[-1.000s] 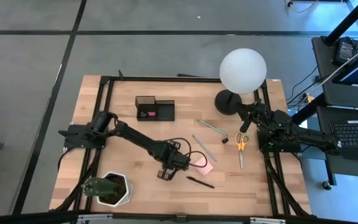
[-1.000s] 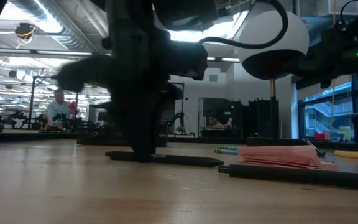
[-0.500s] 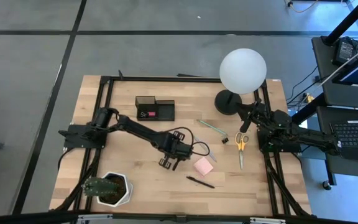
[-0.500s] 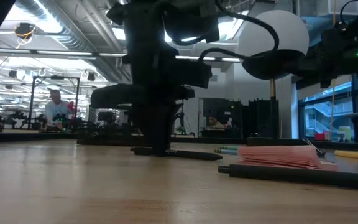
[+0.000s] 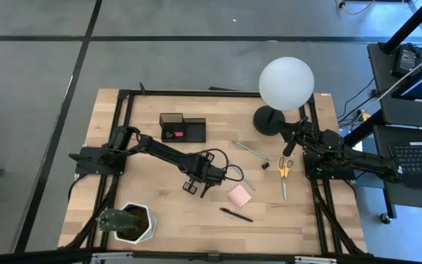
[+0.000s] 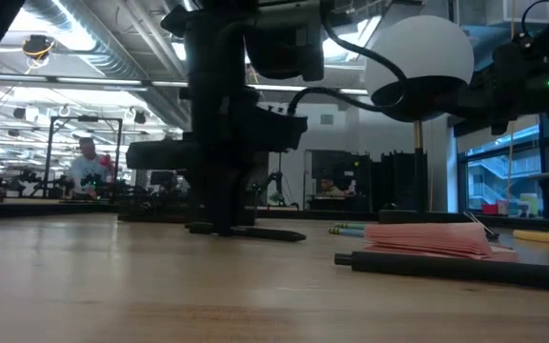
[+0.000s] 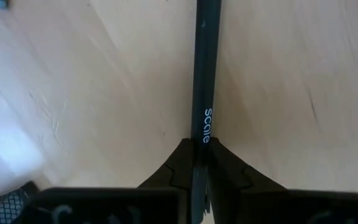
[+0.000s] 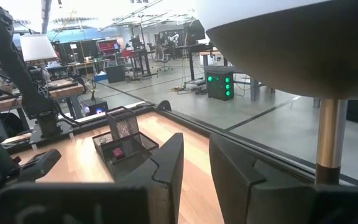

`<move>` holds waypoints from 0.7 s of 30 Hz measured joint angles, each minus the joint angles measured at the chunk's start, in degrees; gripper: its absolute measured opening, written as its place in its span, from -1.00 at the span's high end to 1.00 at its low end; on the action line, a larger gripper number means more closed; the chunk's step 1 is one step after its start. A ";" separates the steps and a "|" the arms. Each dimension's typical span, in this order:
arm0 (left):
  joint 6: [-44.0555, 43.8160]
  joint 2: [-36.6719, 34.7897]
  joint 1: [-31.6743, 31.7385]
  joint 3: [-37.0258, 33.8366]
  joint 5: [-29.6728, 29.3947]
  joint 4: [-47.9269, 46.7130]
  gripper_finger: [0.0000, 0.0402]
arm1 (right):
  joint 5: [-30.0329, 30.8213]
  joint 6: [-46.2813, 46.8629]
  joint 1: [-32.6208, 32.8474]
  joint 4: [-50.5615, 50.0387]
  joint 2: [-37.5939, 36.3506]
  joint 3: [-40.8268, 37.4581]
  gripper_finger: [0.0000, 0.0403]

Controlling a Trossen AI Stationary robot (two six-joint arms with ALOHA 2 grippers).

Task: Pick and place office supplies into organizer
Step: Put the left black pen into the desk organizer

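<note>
Black pen [image 7: 204, 74] sits clamped between the left gripper's [image 5: 193, 184] fingers [image 7: 225, 168] mid-desk [image 5: 160, 213]; right gripper [image 5: 290, 139], at three o'clock, shows narrowly parted fingers [image 8: 166, 165].

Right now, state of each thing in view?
left gripper: shut on black pen
right gripper: open, empty, parked by white globe lamp
black mesh organizer: upright, pink item inside
yellow-handled scissors: closed, flat
pink sticky-note pad: flat on table
</note>
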 joint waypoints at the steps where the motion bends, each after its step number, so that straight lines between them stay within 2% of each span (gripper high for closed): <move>1: 0.07 0.00 0.00 0.00 -0.01 -0.28 0.91 | 0.00 0.00 0.00 0.00 0.00 0.00 0.60; 6: -1.29 -0.13 1.06 -0.35 4.40 0.21 0.86 | 0.00 0.23 0.00 -0.01 0.00 0.00 0.60; 15: -2.33 -0.20 3.12 -2.86 9.01 3.47 0.43 | 0.01 0.22 0.00 -0.02 0.00 0.00 0.60; 18: -2.20 -0.20 3.34 -2.95 8.98 3.97 0.42 | 0.00 0.22 0.00 -0.02 0.00 0.00 0.60; 21: -1.67 -0.20 3.32 -3.00 9.00 4.05 0.52 | 0.00 0.22 0.00 -0.02 0.00 0.00 0.60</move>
